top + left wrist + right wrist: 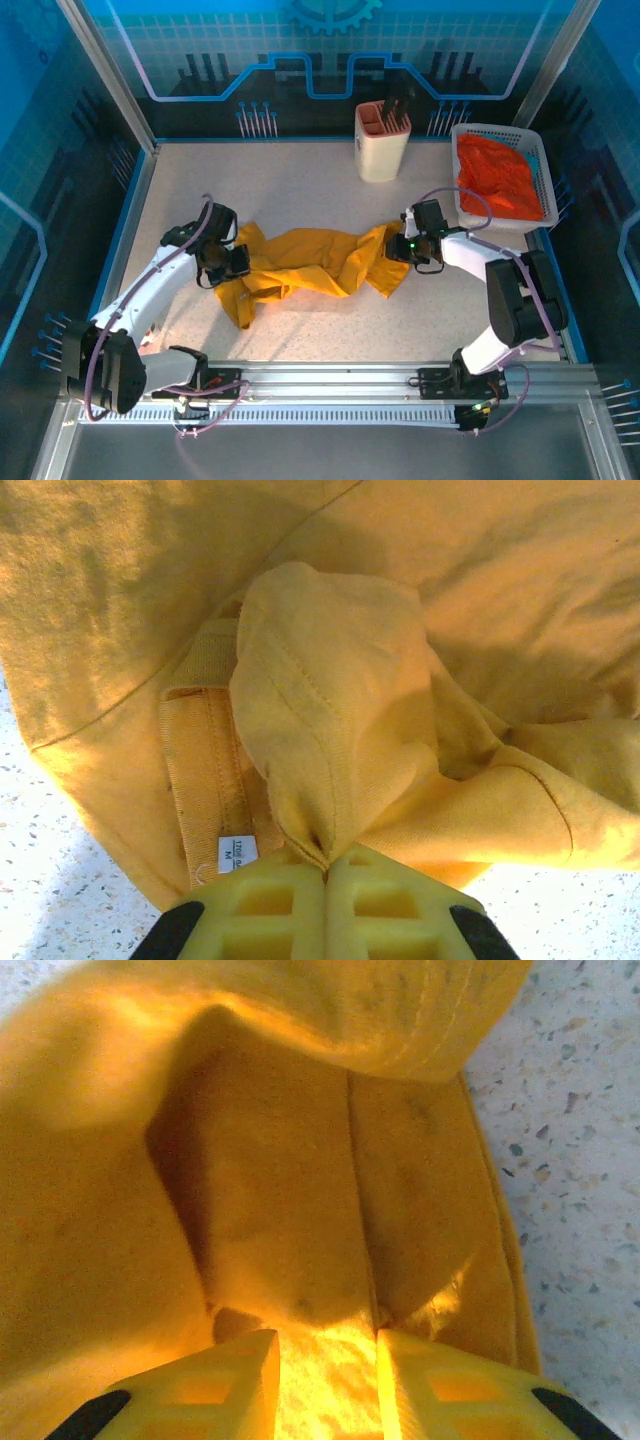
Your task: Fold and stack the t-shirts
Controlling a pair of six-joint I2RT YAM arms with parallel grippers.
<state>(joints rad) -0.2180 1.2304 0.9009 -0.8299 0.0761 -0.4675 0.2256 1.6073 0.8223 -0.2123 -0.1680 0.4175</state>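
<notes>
Left of the basket [461,205], the yellow shirt [300,262] lay crumpled and unfolded, one end pinched in the closed left gripper [232,262], the other between the right gripper's [400,247] narrow jaws, grip unsure, while the red shirt [497,180] sat heaped inside the basket.

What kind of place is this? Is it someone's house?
Probably a robot lab's test booth, not a house: white robot arms bolted to a silver metal rail, blue-lit panel walls round the speckled table, and a mustard-yellow cloth t-shirt for practice.
</notes>
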